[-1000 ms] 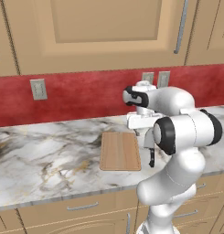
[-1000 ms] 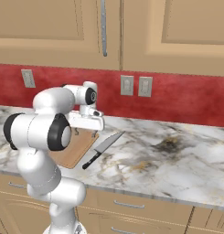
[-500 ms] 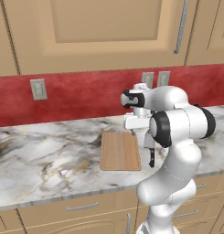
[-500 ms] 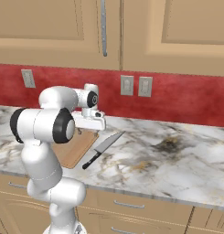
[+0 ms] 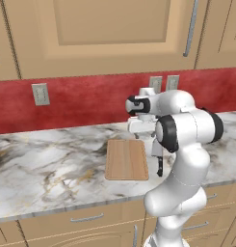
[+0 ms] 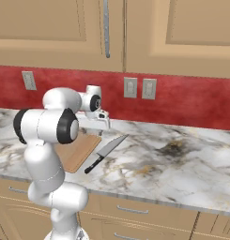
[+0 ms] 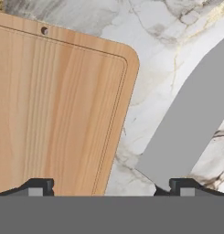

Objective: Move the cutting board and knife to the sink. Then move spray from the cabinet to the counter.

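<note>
The light-wood cutting board (image 5: 126, 159) lies flat on the marble counter (image 5: 52, 169). To its right lies the knife (image 6: 106, 152), grey blade pointing to the wall and black handle toward the counter's front edge. My gripper (image 6: 100, 127) hangs open above the board's far right corner and the blade, holding nothing. In the hand view the cutting board (image 7: 58, 109) is on the left, the knife blade (image 7: 191, 128) on the right, and bare counter (image 7: 145, 91) lies between my fingertips (image 7: 38, 186). The sink and the spray are out of view.
Closed wooden upper cabinets (image 5: 110, 34) with metal handles hang above a red backsplash (image 6: 191, 98) with wall outlets (image 6: 130, 87). Drawers (image 6: 135, 211) run below the counter edge. A dark smudge (image 6: 175, 149) marks the counter right of the knife.
The arm's upper links have turned slightly and the hand has moved a little toward the wall. Board and knife lie as before, and the gripper has stayed open.
</note>
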